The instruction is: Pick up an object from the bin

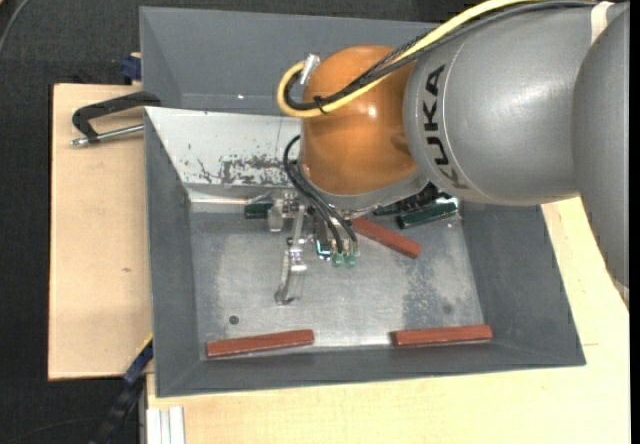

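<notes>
Over the bare, scuffed metal floor of the grey bin (pixel 168 262), a little left of its middle, my fingers (pixel 294 270) hang as one thin, shiny bar, drawn together with nothing to be seen between them. On the smooth grey casing of my arm (pixel 520 102) the letters KUKA run up its side, and a glossy orange cover (pixel 350 132) bulges at my wrist with a yellow cable (pixel 470 17) looping over it. Nearest to my fingers, just to their right, lies a flat red stick (pixel 392 239); its long axis runs on a slant, the far end tucked under my wrist and the free end pointing toward the near right corner. Beyond it a small green and black part (pixel 425 211) peeps out from under the casing. Along the near wall two flat, reddish-brown slats lie end to end but apart, both lengthwise with the wall: the left slat (pixel 260 342) and the right slat (pixel 442 336). A small dark speck (pixel 233 320) sits on the floor to the left of my fingers.
</notes>
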